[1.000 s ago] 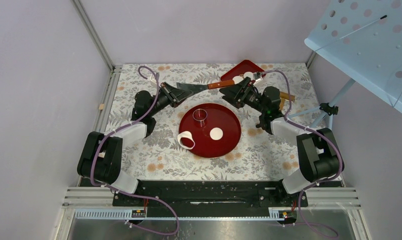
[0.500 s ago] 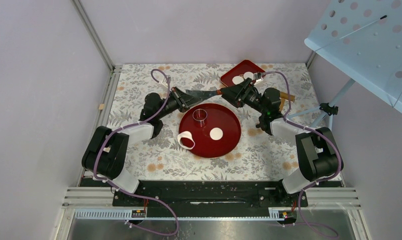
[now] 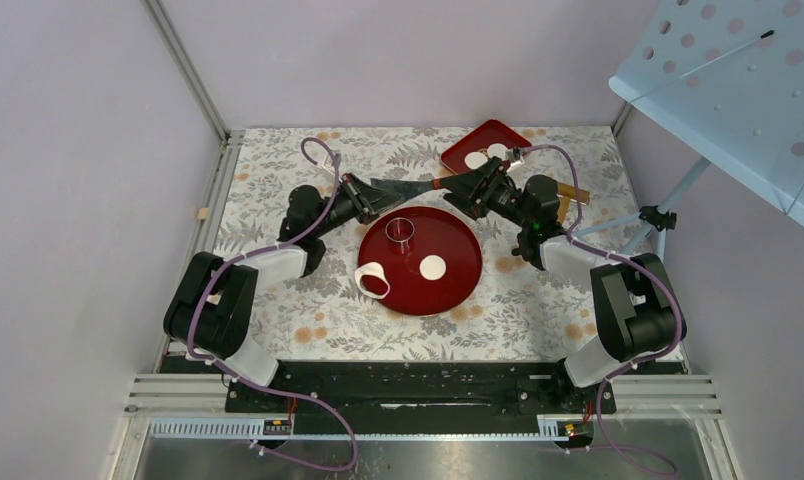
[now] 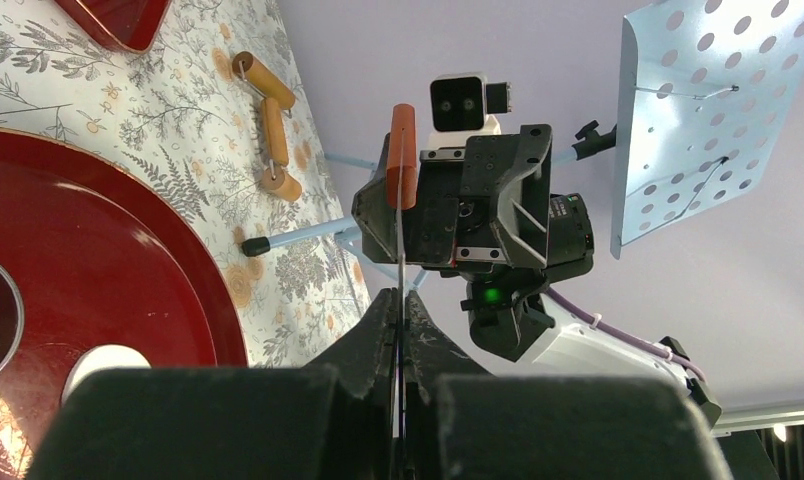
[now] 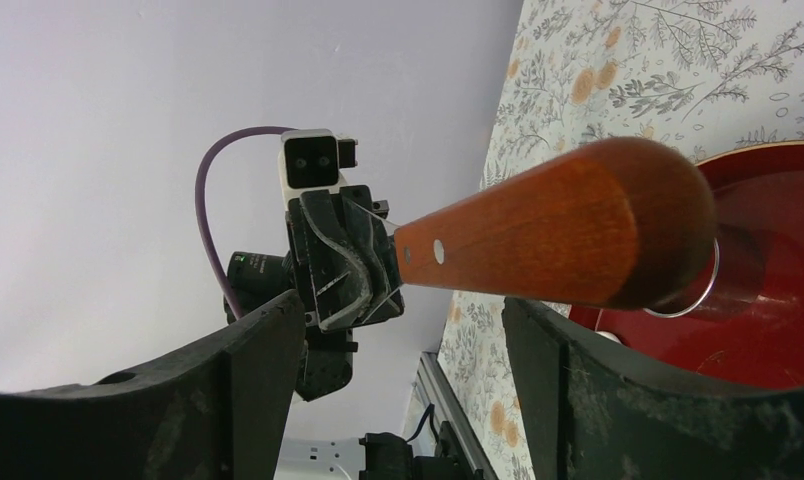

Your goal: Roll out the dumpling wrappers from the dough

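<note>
My left gripper (image 3: 376,193) is shut on the thin metal blade of a spatula (image 3: 406,184) and holds it in the air behind the round red tray (image 3: 456,290). The blade runs edge-on between its jaws in the left wrist view (image 4: 403,300). My right gripper (image 3: 465,188) is open, its fingers wide on either side of the spatula's wooden handle (image 5: 558,235) without closing on it. On the round tray lie one white wrapper disc (image 3: 433,267), a metal ring cutter (image 3: 403,232) and the dough scrap with a hole (image 3: 373,281). Two more wrapper discs (image 3: 486,156) lie on a small red square tray (image 3: 460,150).
A wooden rolling pin (image 4: 268,125) lies on the floral tablecloth beyond the right arm. A pale blue perforated panel (image 3: 738,90) on a stand overhangs the back right corner. Metal frame rails run along the table's left and front edges.
My left arm has swung right, carrying the spatula so its handle now sits between my right gripper's open fingers. Things on the trays have not moved.
</note>
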`<move>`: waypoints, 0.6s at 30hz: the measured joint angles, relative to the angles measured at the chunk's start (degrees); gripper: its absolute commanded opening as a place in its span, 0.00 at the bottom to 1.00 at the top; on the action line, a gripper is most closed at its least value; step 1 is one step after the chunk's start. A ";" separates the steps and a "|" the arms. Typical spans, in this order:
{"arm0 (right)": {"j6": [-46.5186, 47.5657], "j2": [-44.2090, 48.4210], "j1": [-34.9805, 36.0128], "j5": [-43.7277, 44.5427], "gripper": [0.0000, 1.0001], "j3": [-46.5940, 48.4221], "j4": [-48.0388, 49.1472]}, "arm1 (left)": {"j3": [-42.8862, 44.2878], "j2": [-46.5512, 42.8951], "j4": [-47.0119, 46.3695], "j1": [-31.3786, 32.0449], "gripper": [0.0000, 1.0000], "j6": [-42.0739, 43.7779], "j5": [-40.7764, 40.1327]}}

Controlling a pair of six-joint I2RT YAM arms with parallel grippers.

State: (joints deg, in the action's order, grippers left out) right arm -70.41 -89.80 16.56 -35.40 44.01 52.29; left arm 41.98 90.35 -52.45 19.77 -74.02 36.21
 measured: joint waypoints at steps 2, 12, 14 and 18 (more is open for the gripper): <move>0.00 -0.24 0.00 0.00 0.79 0.00 -0.24 | 0.00 0.00 -0.02 -0.17 0.00 -0.02 0.02; -0.35 -0.46 -0.81 0.07 0.79 0.00 -0.02 | 0.00 0.00 -0.02 0.13 0.00 -0.22 0.02; -0.63 -0.46 -1.42 0.35 0.79 0.00 0.28 | 0.00 0.00 -0.02 0.66 0.00 -0.26 0.02; -1.14 -0.46 -2.40 0.50 0.79 0.00 1.01 | 0.00 0.00 -0.02 1.49 0.00 -0.63 0.26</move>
State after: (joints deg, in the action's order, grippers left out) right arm -71.55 -90.26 14.15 -34.89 44.01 53.30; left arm 41.98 90.35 -52.47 21.26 -74.65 36.47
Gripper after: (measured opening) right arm 0.787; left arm 0.010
